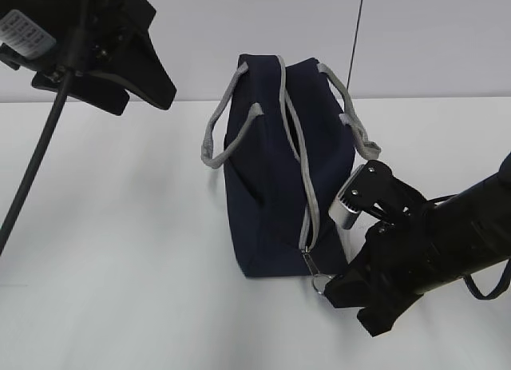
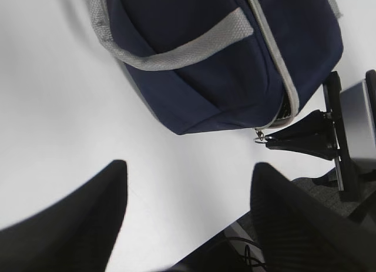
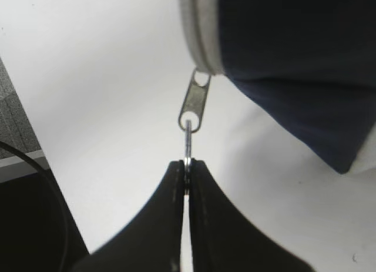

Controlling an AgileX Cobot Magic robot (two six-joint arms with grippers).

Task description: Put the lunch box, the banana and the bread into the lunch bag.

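The lunch bag stands upright on the white tabletop, near the middle of the exterior view. It is navy blue, with two grey strap handles rising from its top. A grey zipper runs over the top and down the near end of the bag. A dark slit shows beside the zipper line near the top, but the inside of the bag cannot be seen, so what it holds cannot be told.

At the bottom of the zipper, low on the near end, the metal slider tab hangs from the bag's corner, and a thin ring pull hangs from the tab. The right tool is clamped on this ring, its two dark fingers pressed together with the ring's edge between their tips. In the exterior view this tool sits low beside the bag's near right corner.

The left tool hangs above the tabletop, well apart from the bag on its left side, with its fingers spread apart and nothing between them.
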